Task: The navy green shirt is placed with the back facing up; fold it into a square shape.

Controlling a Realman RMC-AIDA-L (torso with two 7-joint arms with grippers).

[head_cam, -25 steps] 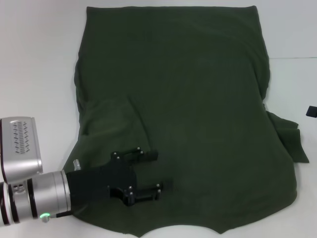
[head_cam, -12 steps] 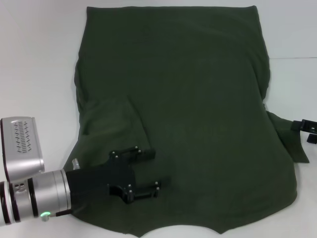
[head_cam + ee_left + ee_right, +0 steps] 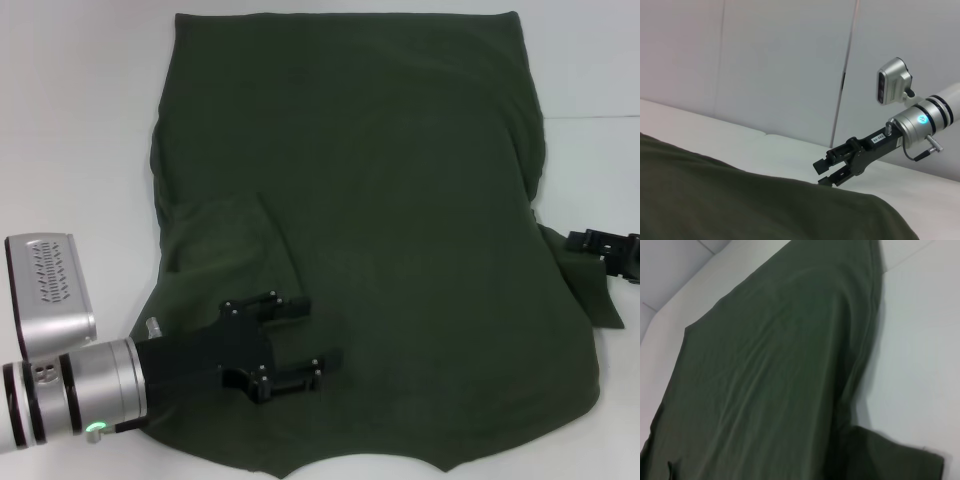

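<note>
**Dark olive on white, black and silver at the edges**

The navy green shirt [image 3: 380, 200] is one plain, very dark olive green all over, with no print, stripe or logo; its folds and the turned-in sleeve [image 3: 225, 235] show only as slightly darker shading of the same green. The table [image 3: 70, 130] under it is plain white with no pattern. The left gripper [image 3: 300, 340] is matt black with small pale screw heads, on a black wrist block that meets a silver arm segment [image 3: 90, 390] ringed in black, with a small green light. The camera housing [image 3: 45, 290] beside it is silver-grey. The right gripper [image 3: 590, 240] is black too; in the left wrist view its silver arm [image 3: 925, 120] carries a blue-green light.
</note>
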